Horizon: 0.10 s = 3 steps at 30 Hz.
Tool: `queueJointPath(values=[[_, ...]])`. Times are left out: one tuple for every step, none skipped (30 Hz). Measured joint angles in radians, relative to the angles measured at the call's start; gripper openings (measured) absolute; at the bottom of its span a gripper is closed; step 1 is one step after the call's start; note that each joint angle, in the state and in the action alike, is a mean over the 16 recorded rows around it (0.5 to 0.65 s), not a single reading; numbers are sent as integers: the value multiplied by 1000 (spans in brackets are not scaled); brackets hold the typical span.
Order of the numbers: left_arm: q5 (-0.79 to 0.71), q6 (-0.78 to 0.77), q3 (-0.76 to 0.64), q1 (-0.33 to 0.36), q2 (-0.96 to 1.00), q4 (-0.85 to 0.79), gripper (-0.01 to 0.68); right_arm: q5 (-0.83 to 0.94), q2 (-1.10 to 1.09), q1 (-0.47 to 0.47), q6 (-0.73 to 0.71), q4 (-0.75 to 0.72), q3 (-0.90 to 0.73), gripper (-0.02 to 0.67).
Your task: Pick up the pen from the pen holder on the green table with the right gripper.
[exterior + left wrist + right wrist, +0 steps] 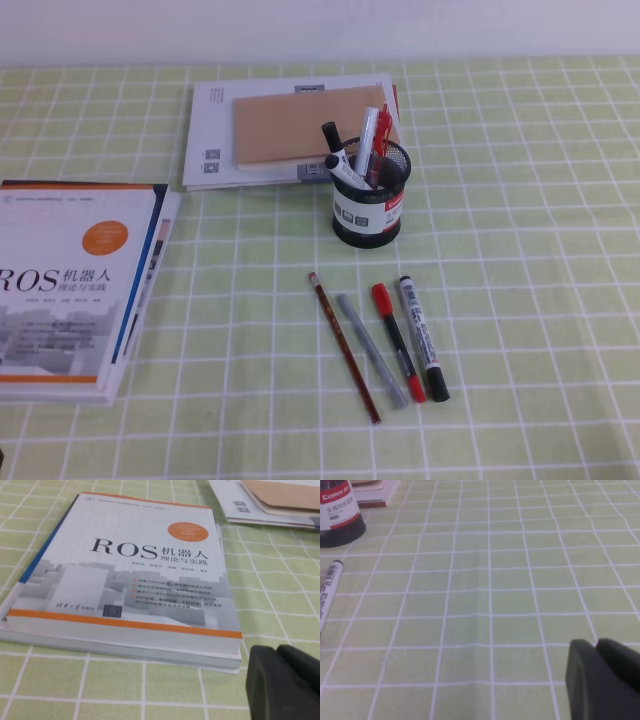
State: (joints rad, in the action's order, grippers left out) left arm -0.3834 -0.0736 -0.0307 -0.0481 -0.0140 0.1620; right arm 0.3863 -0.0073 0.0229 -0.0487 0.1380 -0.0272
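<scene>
The black mesh pen holder (368, 207) stands on the green table (520, 250) just right of centre, with several pens and markers sticking out of it. In front of it the pen (397, 342), slim with a red cap and black barrel, lies flat on the cloth. Neither arm shows in the high view. In the right wrist view my right gripper (596, 646) hovers low over bare cloth, shut and empty, with the pen holder (337, 515) far off at the upper left. My left gripper (277, 651) is shut with nothing in it, beside a book's corner.
A pencil (345, 347), a grey pen (371, 349) and a white marker (423, 338) lie beside the pen. A ROS book (75, 280) sits at the left. A brown notebook on white booklets (290, 125) lies behind the holder. The marker (330, 592) shows at the right wrist view's left edge.
</scene>
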Motion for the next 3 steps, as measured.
queueJointPath(values=[[0, 0, 0, 0, 0, 0, -8, 0, 0, 0, 0, 0, 0, -12], [0, 0, 0, 0, 0, 0, -8, 0, 0, 0, 0, 0, 0, -12], [0, 0, 0, 0, 0, 0, -8, 0, 0, 0, 0, 0, 0, -12]])
